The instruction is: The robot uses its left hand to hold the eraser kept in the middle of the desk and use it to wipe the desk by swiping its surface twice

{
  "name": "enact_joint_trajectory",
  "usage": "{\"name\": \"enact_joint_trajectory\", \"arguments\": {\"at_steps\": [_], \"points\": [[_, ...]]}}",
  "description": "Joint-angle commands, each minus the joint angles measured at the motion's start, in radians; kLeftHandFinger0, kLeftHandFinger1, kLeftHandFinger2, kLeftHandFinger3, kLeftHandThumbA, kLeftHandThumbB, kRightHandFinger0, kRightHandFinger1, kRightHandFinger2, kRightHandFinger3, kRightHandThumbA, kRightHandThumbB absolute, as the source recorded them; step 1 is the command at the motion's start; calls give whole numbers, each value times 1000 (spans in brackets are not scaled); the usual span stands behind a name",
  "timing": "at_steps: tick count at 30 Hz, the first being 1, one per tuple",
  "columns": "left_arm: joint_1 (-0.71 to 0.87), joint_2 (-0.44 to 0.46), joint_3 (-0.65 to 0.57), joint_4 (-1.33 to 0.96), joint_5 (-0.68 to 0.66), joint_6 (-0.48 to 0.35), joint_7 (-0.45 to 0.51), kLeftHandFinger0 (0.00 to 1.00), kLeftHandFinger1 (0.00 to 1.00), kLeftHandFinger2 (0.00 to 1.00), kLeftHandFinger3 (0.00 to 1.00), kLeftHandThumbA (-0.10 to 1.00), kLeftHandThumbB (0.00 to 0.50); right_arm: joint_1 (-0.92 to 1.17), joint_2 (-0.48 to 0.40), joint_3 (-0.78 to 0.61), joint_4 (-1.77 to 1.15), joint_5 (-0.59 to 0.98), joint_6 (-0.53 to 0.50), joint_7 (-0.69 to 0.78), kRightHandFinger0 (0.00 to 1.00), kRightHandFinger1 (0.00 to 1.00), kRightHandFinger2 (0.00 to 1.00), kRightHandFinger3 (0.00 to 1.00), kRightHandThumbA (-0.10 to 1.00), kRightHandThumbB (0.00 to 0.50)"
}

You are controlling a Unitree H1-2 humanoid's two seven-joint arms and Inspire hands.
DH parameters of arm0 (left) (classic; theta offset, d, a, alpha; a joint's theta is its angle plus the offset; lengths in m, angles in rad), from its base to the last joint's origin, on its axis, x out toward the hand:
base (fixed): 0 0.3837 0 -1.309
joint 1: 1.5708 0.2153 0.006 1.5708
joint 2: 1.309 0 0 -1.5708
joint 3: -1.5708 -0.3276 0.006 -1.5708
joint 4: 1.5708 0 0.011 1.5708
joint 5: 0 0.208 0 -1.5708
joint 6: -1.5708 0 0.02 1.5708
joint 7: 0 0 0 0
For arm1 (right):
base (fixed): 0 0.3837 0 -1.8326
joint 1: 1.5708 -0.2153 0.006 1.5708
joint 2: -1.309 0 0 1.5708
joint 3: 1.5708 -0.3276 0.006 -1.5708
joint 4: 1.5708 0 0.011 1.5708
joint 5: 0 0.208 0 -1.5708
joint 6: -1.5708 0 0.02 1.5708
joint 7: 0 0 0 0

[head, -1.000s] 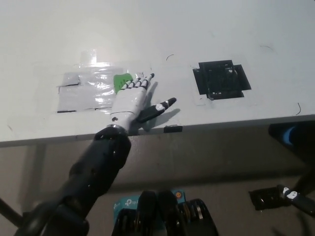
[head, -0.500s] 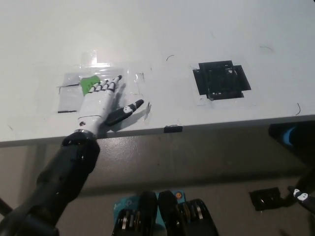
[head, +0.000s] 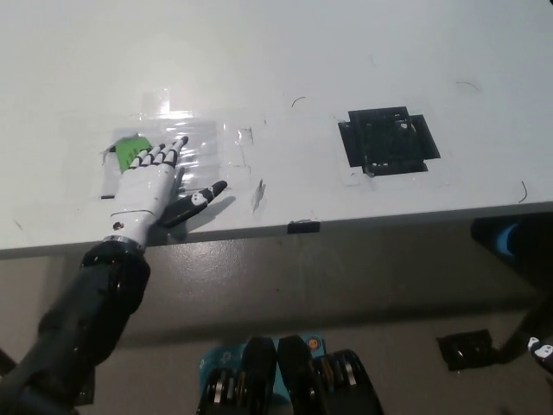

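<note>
Left hand (head: pixel 149 183) lies flat on the desk (head: pixel 285 60), palm down, fingers (head: pixel 164 153) out straight and close together w/ tips resting on the green eraser (head: pixel 131 148), thumb stuck out to the side toward the desk edge. So it's pressing the eraser down, not pinching or wrapping it. Eraser sits at the far-left part of a shiny clear taped patch (head: pixel 194 151), near a dark line at that patch's left border. Black taped square (head: pixel 387 138) is well apart, to the robot's right, not in the way. Right hand (head: pixel 543 349) barely shows at the bottom right corner, past the near desk edge; can't tell if it's spread or closed. Step in hand, as I judge it: a swipe across the patch w/ the eraser under the fingertips. To do it well: keep downward pressure even, since only the tips hold the eraser and it can slip out from under if the hand lifts or tilts. Keep the wrist low and palm parallel to the desk so the eraser stays flat, not on an edge. Slide in one straight line, no twisting. Watch the near edge of the desk; forearm hangs over it and the thumb is close to it, so don't drift toward the robot. Can't tell from here how many swipes are done.
</note>
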Motion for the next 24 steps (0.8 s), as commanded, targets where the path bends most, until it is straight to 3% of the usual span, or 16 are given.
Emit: {"name": "enact_joint_trajectory", "arguments": {"at_steps": [1,3,6,8,11,12,13,14,15,21,24], "points": [[229,46,-15,164,-42,91,-215,1000,1000,1000,1000,1000,498,-3,-28,-27,-34,18,-85,-9,1000,1000,969,994,1000,30],[218,49,-6,136,-55,31,-188,1000,1000,1000,1000,1000,498,-2,-28,-27,-38,18,-74,-7,1000,1000,966,999,1000,22],[188,36,5,102,-63,12,-165,1000,1000,1000,1000,1000,486,4,-35,-32,-34,19,-78,-4,1000,1000,969,1000,1000,13],[159,32,7,68,-60,-38,-113,1000,1000,1000,1000,1000,395,8,-40,-36,-32,25,-79,1,1000,1000,979,1000,1000,10],[86,23,0,13,-47,-64,-81,1000,1000,1000,1000,1000,390,16,-48,-42,-31,36,-78,7,1000,1000,1000,1000,1000,10],[50,23,-4,-25,-36,-63,-70,1000,1000,1000,1000,1000,335,17,-50,-41,-30,30,-79,2,1000,1000,985,1000,1000,2],[36,25,-6,-45,-32,-62,-67,1000,1000,1000,1000,1000,313,17,-51,-40,-30,27,-80,-1,1000,1000,981,1000,1000,0],[37,21,-7,-42,-33,-62,-66,1000,1000,1000,1000,1000,313,20,-52,-41,-30,28,-80,-1,1000,1000,979,1000,1000,0],[-20,30,-1,-132,-30,-72,-71,1000,1000,1000,1000,1000,364,28,-56,-37,-33,25,-82,3,1000,1000,960,1000,1000,0],[-82,47,11,-272,-13,-63,-82,1000,1000,1000,1000,1000,371,44,-60,-41,-39,32,-86,6,1000,1000,978,1000,1000,0],[-109,71,20,-370,7,-29,-107,1000,1000,1000,1000,1000,345,47,-64,-36,-41,28,-83,11,1000,1000,961,1000,1000,0]]}}
